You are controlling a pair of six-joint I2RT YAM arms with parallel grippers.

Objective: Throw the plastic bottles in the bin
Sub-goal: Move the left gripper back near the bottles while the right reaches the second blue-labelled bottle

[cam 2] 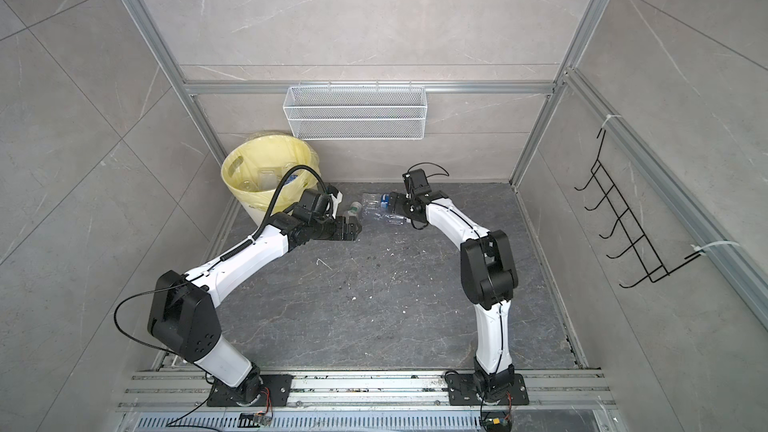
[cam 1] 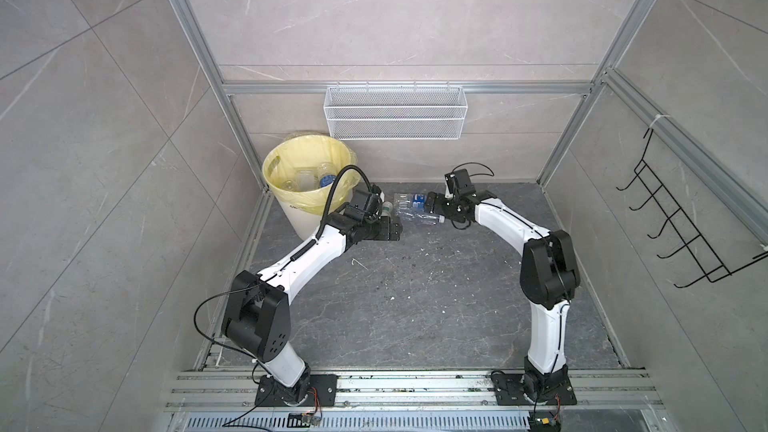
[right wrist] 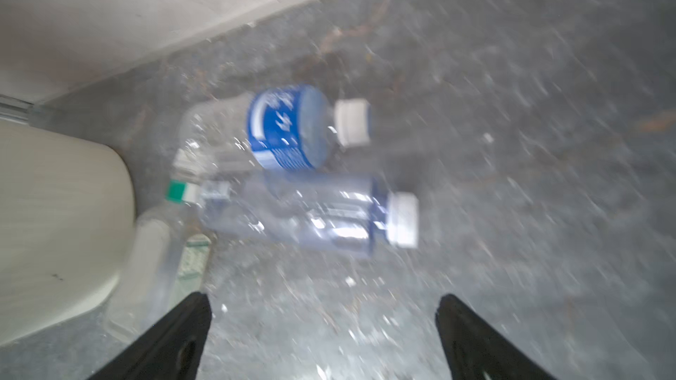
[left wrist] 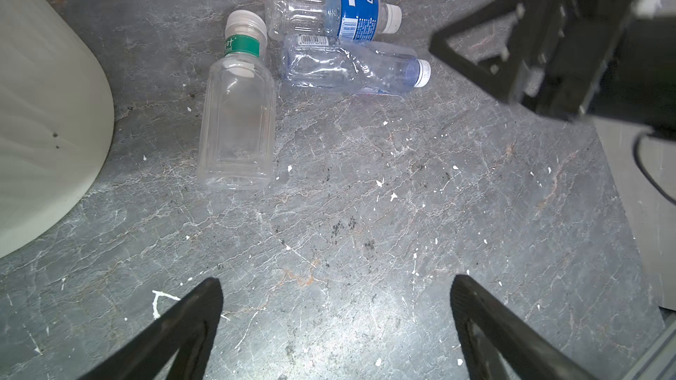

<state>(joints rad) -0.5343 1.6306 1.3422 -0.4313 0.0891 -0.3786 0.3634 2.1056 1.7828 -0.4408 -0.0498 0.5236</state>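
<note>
Centre-frame in a top view, just right of the bin, three plastic bottles are being found lying clustered on the floor. Both the left gripper and right gripper are being held wide apart, empty. The crushed bottle is being judged the readiest pick; its long axis is running across the frame, cap pointing right, so jaws are best being closed across its body, not its cap

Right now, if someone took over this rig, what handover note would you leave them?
Left gripper: open, empty.
Right gripper: open, empty.
On the floor beside the bin: green-labelled bottle, blue-labelled bottle, crushed clear bottle, all lying down.
Done: several bottles already in the bin.
Left: those three to pick up and drop in.
</note>
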